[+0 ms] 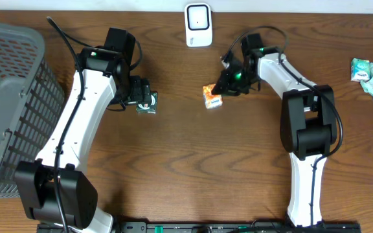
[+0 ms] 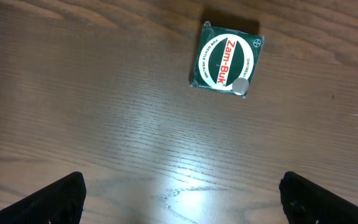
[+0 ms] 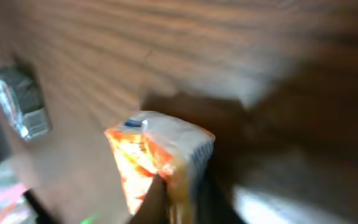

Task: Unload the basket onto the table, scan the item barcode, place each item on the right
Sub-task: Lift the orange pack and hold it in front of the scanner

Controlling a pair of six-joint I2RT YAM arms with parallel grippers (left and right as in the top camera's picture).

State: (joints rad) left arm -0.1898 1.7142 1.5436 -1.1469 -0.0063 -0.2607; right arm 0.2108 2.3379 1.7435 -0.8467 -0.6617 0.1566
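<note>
While the right pincer (image 1: 222,89) grips the orange packet (image 1: 212,97) below the top-centre scanner (image 1: 199,24), the scan seems undone; left pincer (image 2: 182,194) gapes empty.

scanner (image 1: 198,24): white, rounded unit with a grey face panel, at the far edge of the worktop (image 1: 193,168).

orange packet (image 1: 212,97): small sachet, orange and white with a blue patch near one end, creased. it sits on the robot's side of the scanner, slightly to its right. one edge is pinched in the closed right end effector (image 1: 223,89). the wrist view is blurred and the print is not legible.

green box (image 2: 227,57): square, with a white oval label reading "zam-buk" in red. it lies flat, label up, on the robot's side of the scanner and to its left, with nothing touching it.
</note>
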